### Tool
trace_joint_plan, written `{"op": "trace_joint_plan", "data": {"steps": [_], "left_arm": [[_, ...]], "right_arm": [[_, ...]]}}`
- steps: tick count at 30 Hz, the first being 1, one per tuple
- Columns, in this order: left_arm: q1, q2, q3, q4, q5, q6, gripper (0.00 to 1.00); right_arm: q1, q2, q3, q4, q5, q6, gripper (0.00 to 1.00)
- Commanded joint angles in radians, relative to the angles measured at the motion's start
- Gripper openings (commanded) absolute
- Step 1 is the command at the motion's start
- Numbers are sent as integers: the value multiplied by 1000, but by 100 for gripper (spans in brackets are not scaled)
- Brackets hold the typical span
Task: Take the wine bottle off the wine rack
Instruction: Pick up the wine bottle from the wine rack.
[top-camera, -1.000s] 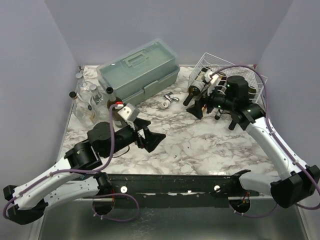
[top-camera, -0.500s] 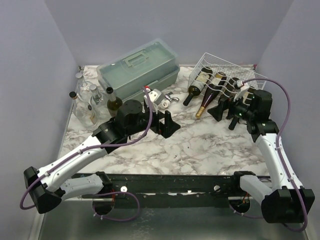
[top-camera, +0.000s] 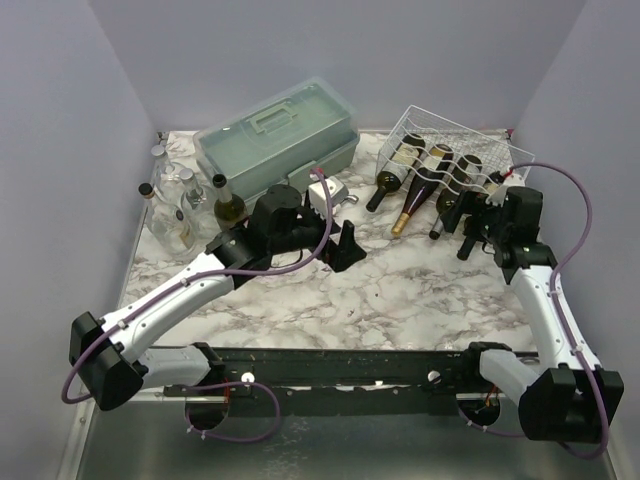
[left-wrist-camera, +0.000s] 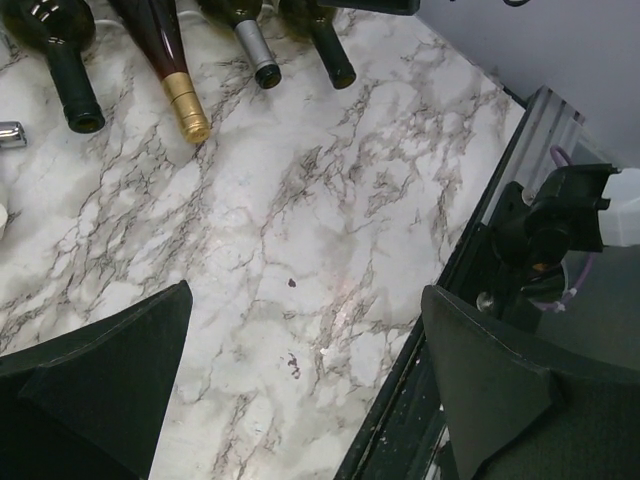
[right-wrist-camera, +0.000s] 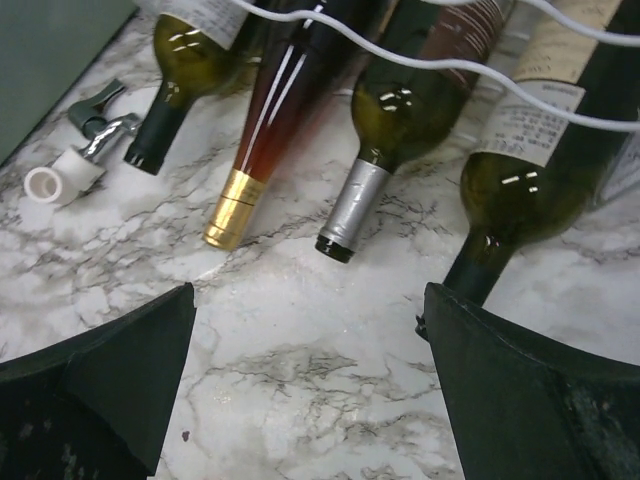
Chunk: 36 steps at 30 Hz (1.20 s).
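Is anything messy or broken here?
Nothing looks broken or spilled. Only a small metal tap with a white end lies loose on the table, near the rack of bottles.

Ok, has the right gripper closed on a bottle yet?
No, the right gripper is spread wide open over the marble table, gripping none of the wine bottles lying in the wine rack.

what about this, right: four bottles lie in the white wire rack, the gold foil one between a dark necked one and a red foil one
No: the right wrist view shows silver foil, not red. Four bottles lie in the white wire rack, the gold foil bottle between the dark necked bottle and the silver foil bottle.
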Motion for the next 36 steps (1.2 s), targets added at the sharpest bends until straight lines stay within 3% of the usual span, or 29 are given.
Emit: {"op": "trace_joint_plan", "data": {"steps": [1,11,18,36], "left_arm": [[18,46,47,-15,68,82,99],[23,21,16,-52,75,145,99],[23,-8,2,-54,59,158,99],[23,18,0,-64,27,172,99]], "right_arm": [[-10,51,-22,-40,172,103,100],[-90,83,-175,109,220,148,99],[-102,225,-173,173,206,173,84],[-102,416,-192,388,260,240,61]]}}
